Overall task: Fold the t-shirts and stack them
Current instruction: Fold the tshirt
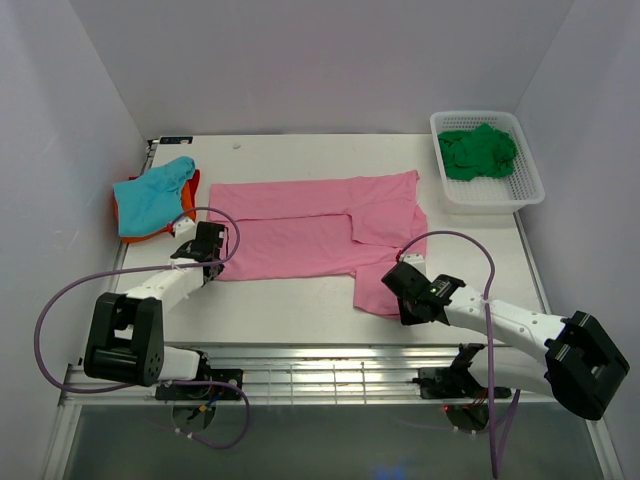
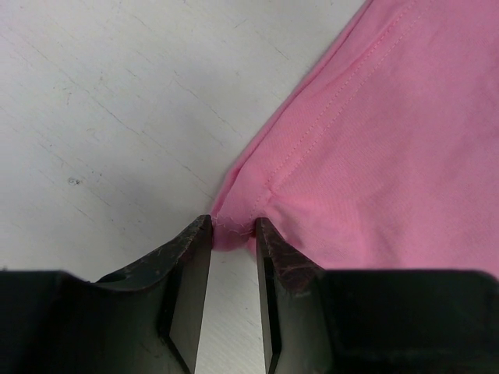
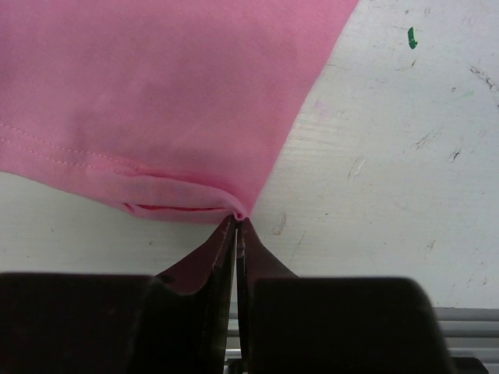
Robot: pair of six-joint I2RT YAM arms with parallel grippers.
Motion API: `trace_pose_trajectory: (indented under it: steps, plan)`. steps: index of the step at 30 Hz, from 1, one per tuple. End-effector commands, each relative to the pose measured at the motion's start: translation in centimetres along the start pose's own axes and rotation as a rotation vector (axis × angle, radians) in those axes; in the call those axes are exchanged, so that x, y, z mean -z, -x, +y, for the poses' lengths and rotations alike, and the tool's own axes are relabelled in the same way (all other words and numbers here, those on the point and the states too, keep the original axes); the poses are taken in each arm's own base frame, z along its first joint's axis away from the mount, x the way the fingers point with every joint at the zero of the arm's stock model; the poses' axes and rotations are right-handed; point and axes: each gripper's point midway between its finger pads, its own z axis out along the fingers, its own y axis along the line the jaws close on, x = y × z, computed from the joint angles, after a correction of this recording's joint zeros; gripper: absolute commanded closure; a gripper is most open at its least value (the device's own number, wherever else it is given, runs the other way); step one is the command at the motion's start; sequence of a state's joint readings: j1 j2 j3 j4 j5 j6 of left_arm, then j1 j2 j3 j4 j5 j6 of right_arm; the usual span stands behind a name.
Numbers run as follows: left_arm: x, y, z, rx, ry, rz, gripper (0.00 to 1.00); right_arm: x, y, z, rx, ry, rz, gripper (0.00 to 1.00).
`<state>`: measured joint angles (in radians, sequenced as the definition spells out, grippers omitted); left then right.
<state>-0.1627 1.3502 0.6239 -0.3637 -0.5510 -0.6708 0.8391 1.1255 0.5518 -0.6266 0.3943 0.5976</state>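
Observation:
A large pink t-shirt (image 1: 300, 240) lies flat mid-table with its far part folded over. My left gripper (image 1: 213, 268) stands at its near left corner. In the left wrist view that gripper (image 2: 234, 226) is open, and the shirt's corner (image 2: 374, 140) bunches between its fingertips. At the near right corner, my right gripper (image 1: 393, 300) is shut. The right wrist view has the gripper (image 3: 236, 220) pinching the tip of the pink hem (image 3: 156, 93). A teal t-shirt (image 1: 150, 195) rests on an orange one (image 1: 190, 200) at the far left. A dark green t-shirt (image 1: 478, 152) sits in the basket.
A white mesh basket (image 1: 495, 198) stands at the table's far right corner. White walls close in the left, back and right. A metal rail (image 1: 320, 375) runs along the near edge, where both arm bases and purple cables (image 1: 45, 320) sit.

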Motion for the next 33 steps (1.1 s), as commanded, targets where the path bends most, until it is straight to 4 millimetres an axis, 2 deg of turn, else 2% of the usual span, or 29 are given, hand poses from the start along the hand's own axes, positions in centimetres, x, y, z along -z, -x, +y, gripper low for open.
trace_pose_trajectory:
  steps: [1, 5, 10, 12, 16, 21, 22, 25, 26, 33]
  plan:
    - [0.3, 1.3, 0.1, 0.024, 0.017, -0.03, 0.6, 0.4, 1.3, 0.2, -0.009, 0.002, -0.047, 0.92]
    - [-0.1, 0.9, 0.2, 0.011, 0.035, -0.01, 0.63, 0.5, 1.4, 0.3, -0.01, 0.008, -0.053, 0.92]
    - [-0.2, 0.9, 0.1, 0.011, 0.038, -0.01, 0.92, 0.6, 1.6, 0.2, -0.011, 0.004, -0.062, 0.92]
    - [-0.3, 0.9, 0.0, 0.011, 0.038, -0.006, 0.99, 0.5, 1.7, 0.1, -0.008, -0.012, -0.064, 0.92]
    - [-0.5, 0.8, -0.3, 0.002, 0.033, 0.003, 1.0, 0.9, 2.9, -0.1, 0.001, -0.037, -0.092, 0.92]
    - [-0.6, 1.4, -0.9, -0.002, 0.024, -0.005, 1.0, 2.2, 6.9, 0.1, 0.022, -0.074, -0.18, 0.92]
    - [-0.6, 1.8, -1.2, -0.001, 0.019, -0.009, 1.0, 2.9, 8.5, 0.6, 0.031, -0.068, -0.213, 0.92]
    - [-0.4, 3.2, -2.2, 0.007, 0.003, -0.026, 1.0, 3.4, 10.8, 0.7, 0.045, -0.097, -0.241, 0.92]
    - [-0.4, 3.5, -2.3, 0.011, 0.0, -0.029, 1.0, 4.1, 12.3, 0.9, 0.051, -0.1, -0.271, 0.92]
    - [-1.1, 6.8, -4.3, 0.027, -0.02, -0.049, 1.0, 3.6, 17.3, -0.4, 0.042, -0.152, -0.322, 0.92]
